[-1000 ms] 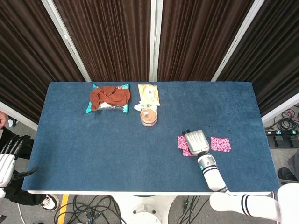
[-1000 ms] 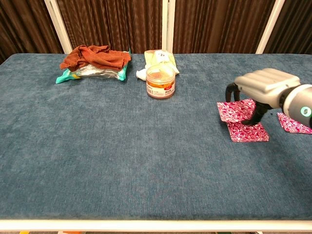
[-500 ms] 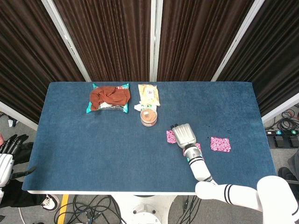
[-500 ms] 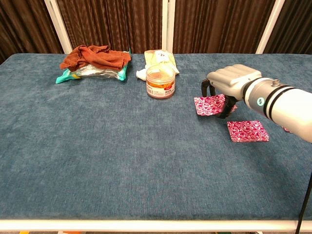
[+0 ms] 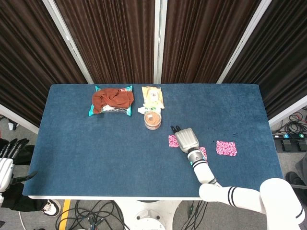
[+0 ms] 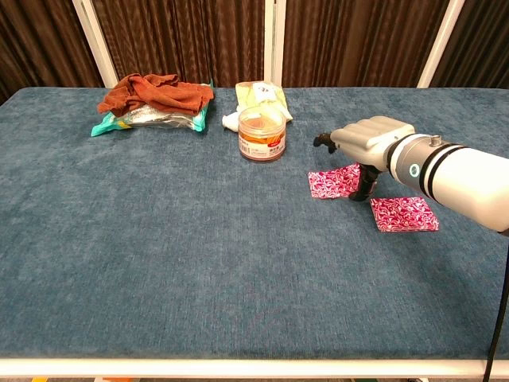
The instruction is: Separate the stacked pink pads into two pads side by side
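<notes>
Three pink patterned pads lie on the blue table [image 5: 96,153]. One pad [image 5: 173,141] [image 6: 332,182] lies flat just left of my right hand [image 5: 185,139] [image 6: 367,142]. A second pad [image 5: 203,152] [image 6: 403,214] lies to its right, partly under my forearm in the head view. The third pad [image 5: 226,148] sits further right and does not show in the chest view. My right hand hovers over the first pad's right edge, fingers stretched forward, thumb pointing down at that edge. My left hand [image 5: 6,160] hangs off the table's left side, fingers apart, holding nothing.
A clear jar with an orange label [image 5: 152,120] [image 6: 262,134] stands behind the pads. A yellow packet [image 5: 153,97] and a brown cloth on a teal wipes pack [image 5: 112,100] [image 6: 151,99] lie at the back. Dark curtains stand behind the table.
My right hand moved left with the top pad, off the lower one, and laid it flat beside it. Its fingers have straightened out from their curl. The left hand barely shifted.
</notes>
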